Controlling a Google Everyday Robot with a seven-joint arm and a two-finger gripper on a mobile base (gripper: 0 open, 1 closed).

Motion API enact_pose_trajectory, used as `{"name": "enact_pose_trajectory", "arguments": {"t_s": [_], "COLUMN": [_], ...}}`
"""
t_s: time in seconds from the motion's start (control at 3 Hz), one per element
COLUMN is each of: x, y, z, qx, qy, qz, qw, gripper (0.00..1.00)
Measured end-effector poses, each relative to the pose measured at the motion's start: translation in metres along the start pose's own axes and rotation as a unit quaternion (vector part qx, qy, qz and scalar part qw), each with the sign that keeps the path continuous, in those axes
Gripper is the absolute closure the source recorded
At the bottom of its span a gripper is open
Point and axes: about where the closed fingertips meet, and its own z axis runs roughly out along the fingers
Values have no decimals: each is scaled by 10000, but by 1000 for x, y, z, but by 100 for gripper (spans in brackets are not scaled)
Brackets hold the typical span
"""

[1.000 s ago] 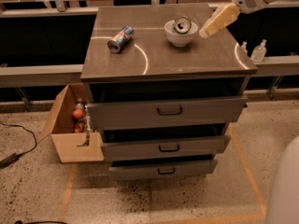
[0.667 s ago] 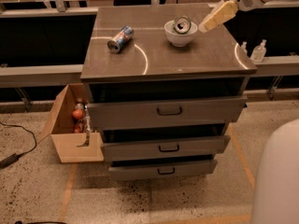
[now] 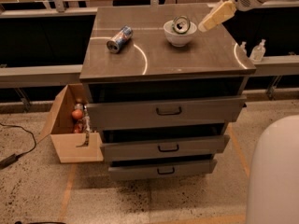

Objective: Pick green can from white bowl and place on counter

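The green can [image 3: 181, 24] lies tilted inside the white bowl [image 3: 180, 36], its silver top facing the camera. The bowl stands at the back middle-right of the counter [image 3: 187, 57]. My gripper [image 3: 204, 26] reaches in from the upper right on a white arm; its cream-coloured fingers [image 3: 216, 15] point down-left, with the tip just right of the bowl's rim and apart from the can. It holds nothing that I can see.
A blue, red and silver can [image 3: 119, 38] lies on its side at the counter's back left. An open cardboard box [image 3: 72, 132] with items stands on the floor at the cabinet's left. Two small bottles [image 3: 258, 50] stand on a ledge at the right. A white robot part [image 3: 275, 176] fills the lower right corner.
My gripper has shifted slightly up and left, toward the bowl. The white robot part at the lower right has come further into view. The cans and bowl have not moved.
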Motion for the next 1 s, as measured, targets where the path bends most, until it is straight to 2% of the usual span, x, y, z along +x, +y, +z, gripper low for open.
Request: {"name": "enact_pose_trajectory", "arguments": {"t_s": [0.33,0.67,1.0], "x": [20,39,44], "y": [1,2,11], "z": [11,30,55], "qx": [82,167,105], "qy": [165,-37,-580], "qz": [54,145,248], "qw": [9998,9997,9980], "gripper": [0,0,0]}}
